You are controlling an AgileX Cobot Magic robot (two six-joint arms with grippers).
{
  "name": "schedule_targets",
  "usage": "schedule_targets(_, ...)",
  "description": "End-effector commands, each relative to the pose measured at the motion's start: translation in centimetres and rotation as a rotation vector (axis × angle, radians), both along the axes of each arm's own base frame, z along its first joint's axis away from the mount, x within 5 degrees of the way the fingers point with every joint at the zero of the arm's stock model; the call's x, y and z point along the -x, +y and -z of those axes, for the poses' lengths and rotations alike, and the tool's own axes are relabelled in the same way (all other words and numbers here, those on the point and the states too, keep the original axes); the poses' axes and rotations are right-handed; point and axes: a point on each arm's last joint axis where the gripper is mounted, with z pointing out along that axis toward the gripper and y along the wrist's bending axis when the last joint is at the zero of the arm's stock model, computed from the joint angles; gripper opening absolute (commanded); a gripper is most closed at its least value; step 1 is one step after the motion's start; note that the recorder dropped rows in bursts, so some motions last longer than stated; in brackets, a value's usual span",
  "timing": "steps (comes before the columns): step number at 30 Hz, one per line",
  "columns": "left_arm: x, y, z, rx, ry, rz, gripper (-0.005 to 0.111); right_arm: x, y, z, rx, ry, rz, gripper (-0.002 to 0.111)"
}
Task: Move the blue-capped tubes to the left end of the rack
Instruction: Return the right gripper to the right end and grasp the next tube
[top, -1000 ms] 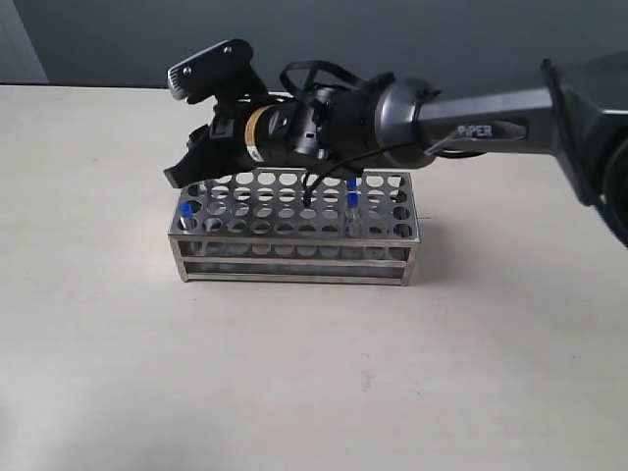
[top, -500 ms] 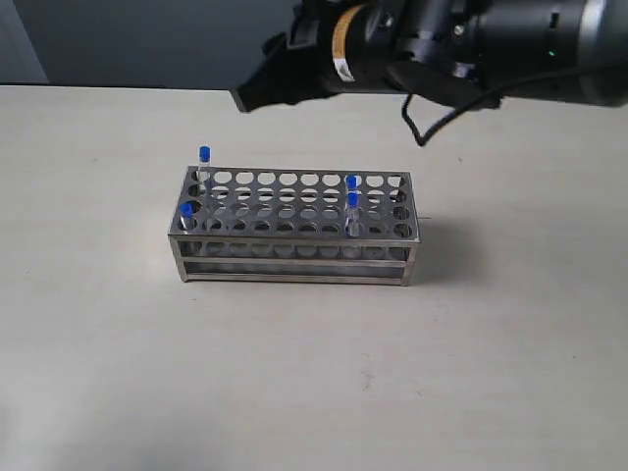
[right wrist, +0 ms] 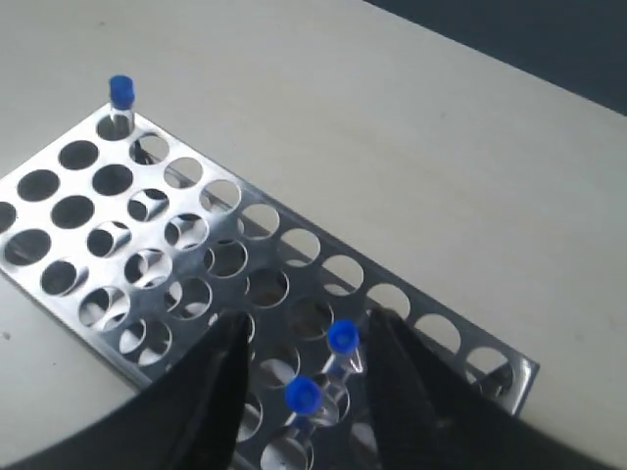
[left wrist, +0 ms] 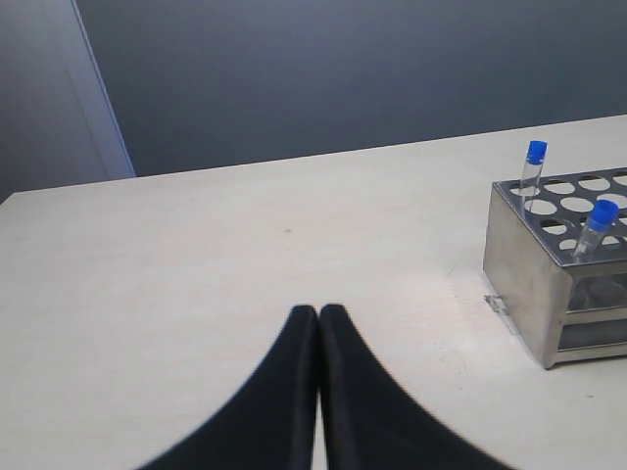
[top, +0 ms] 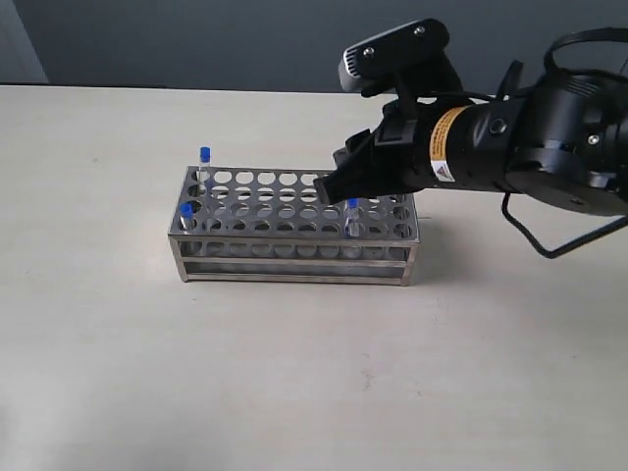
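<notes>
- Beige tabletop [top: 294, 392] carries the rack [top: 294, 257] at mid-frame.
- Two blue-capped tubes [top: 205, 167] stand at its left end, two [right wrist: 340, 343] toward its right.
- Right gripper [right wrist: 309, 328] spread apart, straddling those, gripping nothing.
- Left gripper [left wrist: 318, 315] pressed closed, empty.

Lab-style robot bench, plain beige tabletop [top: 294, 392], bare grey-blue wall [top: 196, 39] beyond, stainless steel test tube rack [top: 294, 231] directly under the right gripper [right wrist: 304, 343] — thin blue-capped tubes [top: 205, 167] standing in its holes, two just below the spread fingers.
</notes>
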Motion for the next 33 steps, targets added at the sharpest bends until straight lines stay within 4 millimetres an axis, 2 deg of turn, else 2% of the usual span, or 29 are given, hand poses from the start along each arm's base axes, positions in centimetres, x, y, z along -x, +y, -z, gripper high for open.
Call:
schedule_targets(1, 0.0, -0.1, -0.3, 0.005, -0.014, 0.007, 0.001, 0.2, -0.4, 1.0, 0.02, 0.03, 0.014, 0.053)
schedule_targets(4, 0.0, -0.1, -0.3, 0.005, -0.014, 0.007, 0.001, 0.3, 0.1, 2.3, -0.006, 0.049, -0.03, 0.053)
schedule_targets(6, 0.0, -0.1, -0.3, 0.005, -0.014, 0.007, 0.001, 0.4, 0.3, 3.8, 0.002, 0.08, -0.048, 0.045)
schedule_targets(8, 0.0, -0.1, -0.3, 0.005, -0.014, 0.007, 0.001, 0.1, 0.4, 4.9, 0.023, 0.102, -0.045, 0.042)
schedule_targets(15, 0.0, -0.1, -0.3, 0.005, -0.014, 0.007, 0.001, -2.6, -1.7, 5.2, -0.092, 0.094, 0.022, 0.042)
schedule_targets(21, 0.0, -0.1, -0.3, 0.005, -0.014, 0.007, 0.001, -3.2, -1.0, 7.6, -0.135, 0.145, 0.012, 0.042)
schedule_targets(27, 0.0, -0.1, -0.3, 0.005, -0.014, 0.007, 0.001, -3.1, -0.9, 7.8, -0.139, 0.148, 0.006, 0.041)
schedule_targets(30, 0.0, -0.1, -0.3, 0.005, -0.014, 0.007, 0.001, -3.1, -1.0, 7.6, -0.137, 0.152, 0.019, 0.03)
schedule_targets(33, 0.0, -0.1, -0.3, 0.005, -0.014, 0.007, 0.001, -3.1, -1.2, 7.2, -0.131, 0.145, 0.028, 0.005)
